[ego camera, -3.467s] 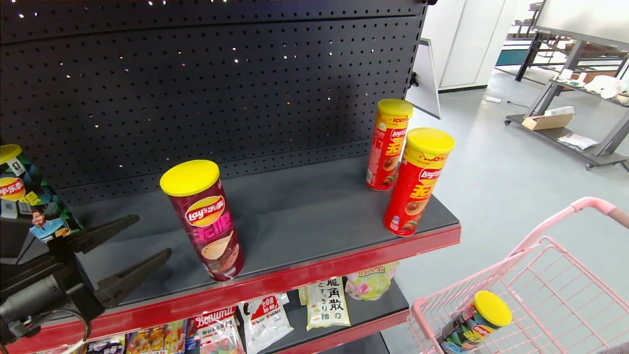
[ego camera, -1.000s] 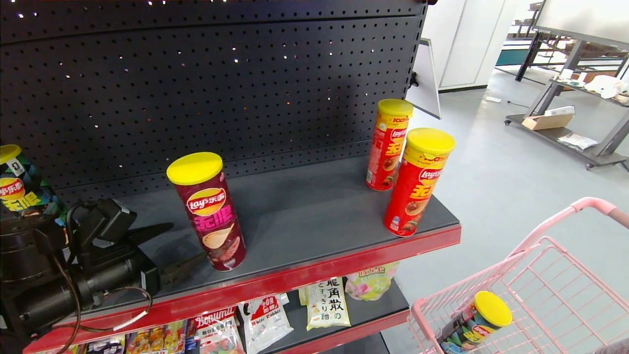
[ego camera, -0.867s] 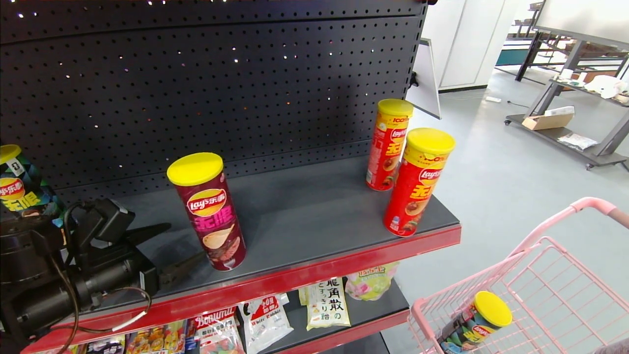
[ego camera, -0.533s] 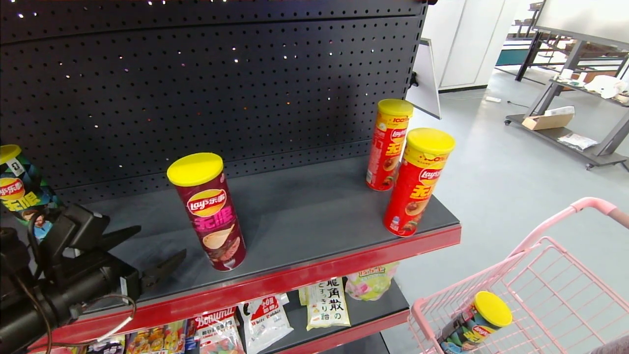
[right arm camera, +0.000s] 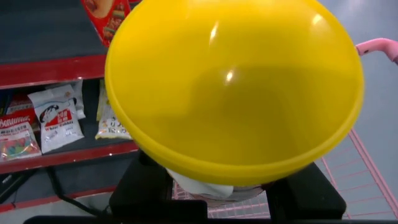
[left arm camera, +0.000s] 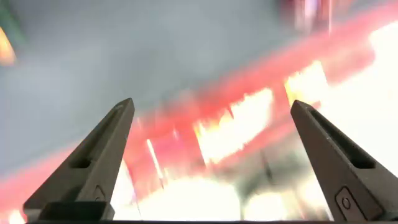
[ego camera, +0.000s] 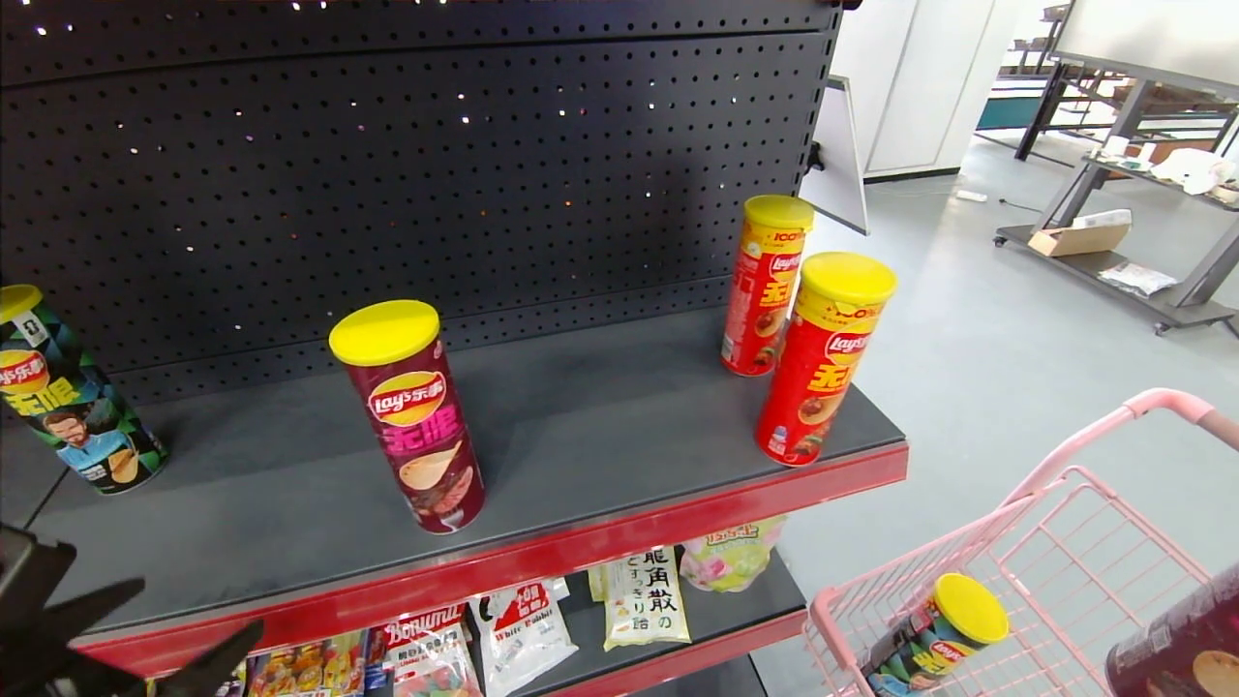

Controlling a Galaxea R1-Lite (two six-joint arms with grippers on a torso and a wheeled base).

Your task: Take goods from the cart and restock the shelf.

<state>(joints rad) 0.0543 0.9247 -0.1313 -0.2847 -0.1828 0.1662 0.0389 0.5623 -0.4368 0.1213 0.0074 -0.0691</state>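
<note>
Chip can (right arm camera: pixel 233 87), dark red with a yellow lid, is pinched high on its body by the right claw (right arm camera: pixel 227 198) over the pink cart (ego camera: pixel 1065 542), probably bound for the shelf (ego camera: pixel 600 426). Left claw (ego camera: pixel 194 608) hangs spread and empty in front of the shelf.

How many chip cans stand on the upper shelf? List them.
4: green can at left, maroon can mid-front, front red can and rear red can at right. Others may hide farther left.
</note>
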